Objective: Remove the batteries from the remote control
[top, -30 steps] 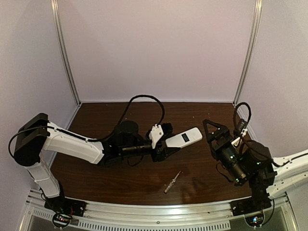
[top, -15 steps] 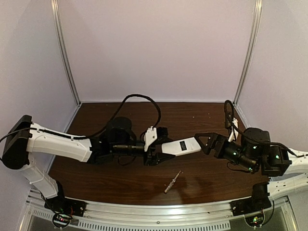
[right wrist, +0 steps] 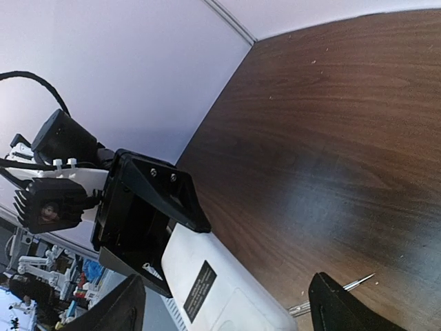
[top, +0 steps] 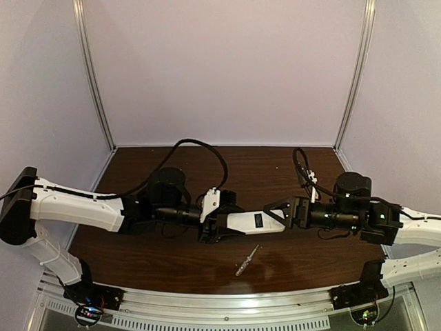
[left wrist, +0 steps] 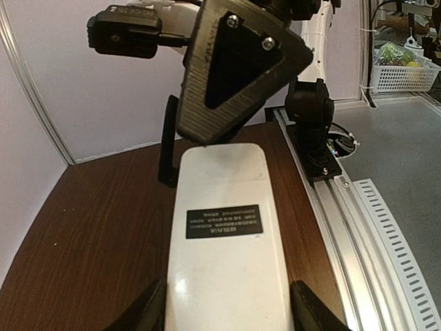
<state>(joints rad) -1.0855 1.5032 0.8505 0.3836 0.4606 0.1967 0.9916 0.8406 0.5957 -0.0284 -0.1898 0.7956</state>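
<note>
One remote control [top: 251, 222], one screwdriver [top: 247, 261], two claws [top: 222, 225] [top: 275, 214].

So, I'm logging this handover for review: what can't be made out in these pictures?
Batteries: unseen in every view; the flat white rectangular remote control shows only its back.
Button face: turned from all cameras.
Remote's far end: left wrist view, under the right gripper's black finger.
Thin silvery screwdriver: right wrist view, partly behind a finger.

White links [top: 79, 205], black joints [top: 167, 189], looped black cables [top: 196, 141], triangular black fingers [left wrist: 207, 121]
</note>
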